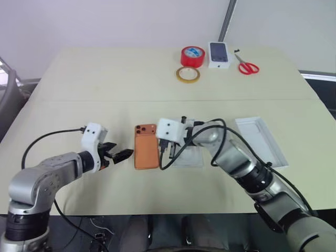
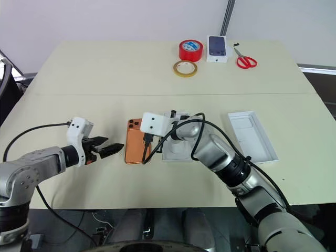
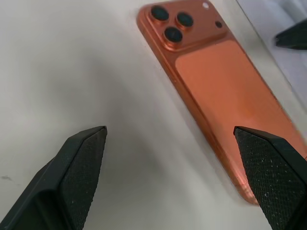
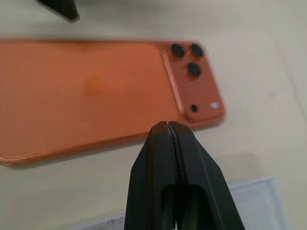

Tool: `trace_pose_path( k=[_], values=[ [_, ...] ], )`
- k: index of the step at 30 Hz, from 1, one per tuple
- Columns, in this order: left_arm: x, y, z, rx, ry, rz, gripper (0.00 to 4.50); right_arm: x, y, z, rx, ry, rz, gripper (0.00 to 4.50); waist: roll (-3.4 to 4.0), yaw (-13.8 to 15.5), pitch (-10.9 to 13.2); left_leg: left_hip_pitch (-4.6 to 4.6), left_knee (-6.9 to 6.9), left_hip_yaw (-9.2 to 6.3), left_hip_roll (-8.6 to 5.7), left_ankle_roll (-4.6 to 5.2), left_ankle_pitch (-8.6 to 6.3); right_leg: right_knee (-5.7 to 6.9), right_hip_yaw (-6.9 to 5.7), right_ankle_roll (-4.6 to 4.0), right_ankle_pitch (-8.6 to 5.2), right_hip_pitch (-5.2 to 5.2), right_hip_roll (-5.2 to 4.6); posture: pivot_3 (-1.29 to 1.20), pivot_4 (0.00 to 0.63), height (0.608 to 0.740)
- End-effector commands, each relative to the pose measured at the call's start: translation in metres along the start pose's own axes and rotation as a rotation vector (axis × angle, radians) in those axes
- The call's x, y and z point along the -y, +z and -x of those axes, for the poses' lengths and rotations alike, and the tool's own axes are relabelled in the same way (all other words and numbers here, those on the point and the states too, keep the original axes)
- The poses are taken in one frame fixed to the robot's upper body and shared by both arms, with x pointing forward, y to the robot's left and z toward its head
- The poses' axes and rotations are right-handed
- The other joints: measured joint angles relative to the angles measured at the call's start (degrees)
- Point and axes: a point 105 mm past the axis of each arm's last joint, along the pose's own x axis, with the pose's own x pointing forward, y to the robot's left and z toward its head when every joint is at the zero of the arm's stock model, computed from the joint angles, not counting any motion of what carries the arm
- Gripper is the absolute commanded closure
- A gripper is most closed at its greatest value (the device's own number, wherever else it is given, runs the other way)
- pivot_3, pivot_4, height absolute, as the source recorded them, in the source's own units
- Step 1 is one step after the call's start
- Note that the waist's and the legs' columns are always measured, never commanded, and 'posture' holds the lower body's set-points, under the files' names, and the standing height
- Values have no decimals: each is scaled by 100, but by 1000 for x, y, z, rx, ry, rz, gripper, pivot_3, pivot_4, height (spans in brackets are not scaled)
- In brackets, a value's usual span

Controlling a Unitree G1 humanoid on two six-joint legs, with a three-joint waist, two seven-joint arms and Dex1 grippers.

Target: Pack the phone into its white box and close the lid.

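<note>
Your left fingers were wide open beside the phone, holding nothing. Your right fingers were pinched shut and empty, with their tips at the phone's other long edge. The phone lay flat on the table, camera side up, just beside its white box. It is thin and flat, so your fingers could have slid over it or pushed it away. Your right arm hung over the box and could have bumped it. The lid waited well apart. Tape rolls, scissors and a small box sat far back, out of your way.
</note>
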Motion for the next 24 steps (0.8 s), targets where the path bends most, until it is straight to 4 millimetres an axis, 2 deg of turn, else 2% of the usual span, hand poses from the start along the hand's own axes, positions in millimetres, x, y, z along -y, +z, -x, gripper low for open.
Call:
trace_pose_path(
  k=[1,8,11,14,24],
  values=[
    [7,1,1,-36,-25,61,66,5,6,-5,-24,-11,84,4500,0,-7,0,0,0,0,0,0,0,1,0,0,0,-1,0,0,150,725],
    [17,-5,-3,-78,-59,123,66,-5,0,-8,-68,36,198,4500,0,-17,-1,1,-1,0,0,-3,1,2,0,0,0,-1,2,0,150,725],
    [24,-7,-7,-91,-93,158,66,-13,7,-10,-38,69,224,4500,-1,-7,-1,3,0,0,0,-5,1,2,-1,1,0,1,2,0,150,725],
    [34,-8,-14,-91,-144,183,66,-18,13,-12,-14,85,232,4500,-1,-5,-2,3,0,0,-1,-6,1,1,-1,1,0,2,1,0,150,725],
    [60,-1,-29,-41,-267,275,66,-18,12,-13,-7,82,195,4500,-2,36,-4,9,1,-4,-4,-10,3,0,-6,1,0,14,-4,0,150,725]
  ],
)
